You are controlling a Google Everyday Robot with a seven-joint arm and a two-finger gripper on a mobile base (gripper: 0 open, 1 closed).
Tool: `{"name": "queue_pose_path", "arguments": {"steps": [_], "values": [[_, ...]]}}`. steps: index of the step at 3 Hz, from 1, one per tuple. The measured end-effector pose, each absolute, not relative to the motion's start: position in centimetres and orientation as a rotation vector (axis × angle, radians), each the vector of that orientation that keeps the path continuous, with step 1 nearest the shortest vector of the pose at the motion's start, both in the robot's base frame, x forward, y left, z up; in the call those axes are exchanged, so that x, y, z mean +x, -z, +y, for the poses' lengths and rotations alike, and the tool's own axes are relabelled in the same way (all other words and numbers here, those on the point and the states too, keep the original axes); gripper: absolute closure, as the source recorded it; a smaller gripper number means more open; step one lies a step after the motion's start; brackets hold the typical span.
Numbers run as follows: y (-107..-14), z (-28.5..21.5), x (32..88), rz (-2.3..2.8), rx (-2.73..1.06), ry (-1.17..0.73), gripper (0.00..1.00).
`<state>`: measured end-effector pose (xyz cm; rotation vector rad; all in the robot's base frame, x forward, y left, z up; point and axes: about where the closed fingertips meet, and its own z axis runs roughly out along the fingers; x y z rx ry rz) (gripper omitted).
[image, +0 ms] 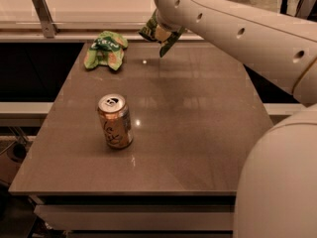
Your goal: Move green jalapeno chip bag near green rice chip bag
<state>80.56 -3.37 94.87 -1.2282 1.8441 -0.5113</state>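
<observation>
Green with orange patches, the green rice chip bag (105, 50) lies at the far left corner of the brown table (198, 133). A can (115, 121) stands upright nearer the left edge. Over the far edge's middle, the gripper (162, 33) clasps the green jalapeno chip bag (147, 31), clear of the surface.

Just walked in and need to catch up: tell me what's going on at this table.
The robot arm's pincer grips the green jalapeno chip bag and holds it in the air over the far edge of the table. The green rice chip bag lies at the far left corner, left of the held bag. A can stands upright toward the front left, untouched.
</observation>
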Motion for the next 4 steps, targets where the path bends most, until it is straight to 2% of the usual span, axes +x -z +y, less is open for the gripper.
{"name": "queue_pose_path", "arguments": {"steps": [3,4], "values": [[-94.63,-3.28,80.56,1.846,-1.232,0.511,0.12],[-94.56,-3.27,80.56,1.846,-1.233,0.511,0.00]]}}
